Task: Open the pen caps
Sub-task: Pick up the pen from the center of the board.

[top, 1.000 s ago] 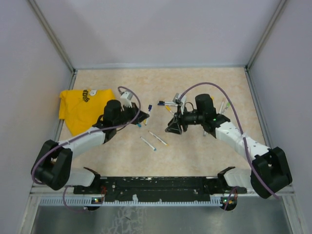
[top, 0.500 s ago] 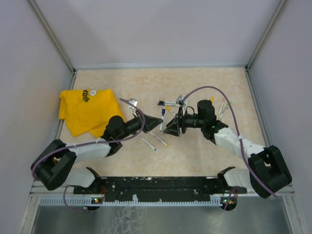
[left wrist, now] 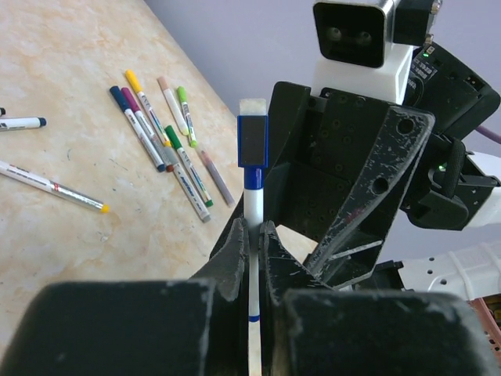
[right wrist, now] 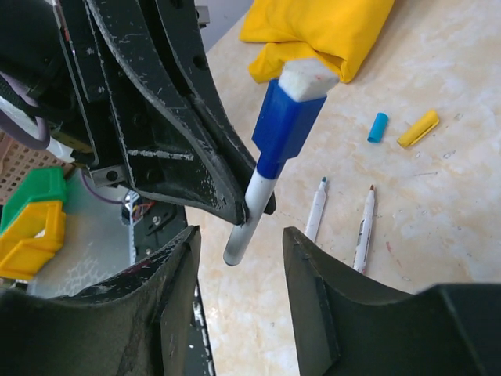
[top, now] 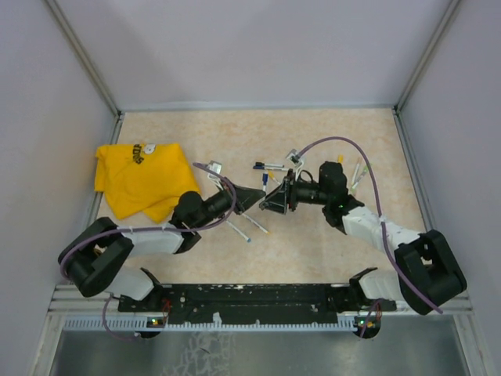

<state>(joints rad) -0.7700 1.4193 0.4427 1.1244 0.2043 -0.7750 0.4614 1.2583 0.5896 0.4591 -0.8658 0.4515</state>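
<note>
- While the left gripper (left wrist: 252, 235) clamps the pen (left wrist: 253, 205), the right gripper (right wrist: 239, 244) stands open around it.
- Closing below the blue cap (right wrist: 288, 125) could leave it on.

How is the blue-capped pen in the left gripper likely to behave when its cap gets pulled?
The pen looks thin and rigid, so it probably won't bend; its smooth barrel might slip lengthwise through the left gripper. Its blocky blue cap has flat faces, likely easy to pinch.
</note>
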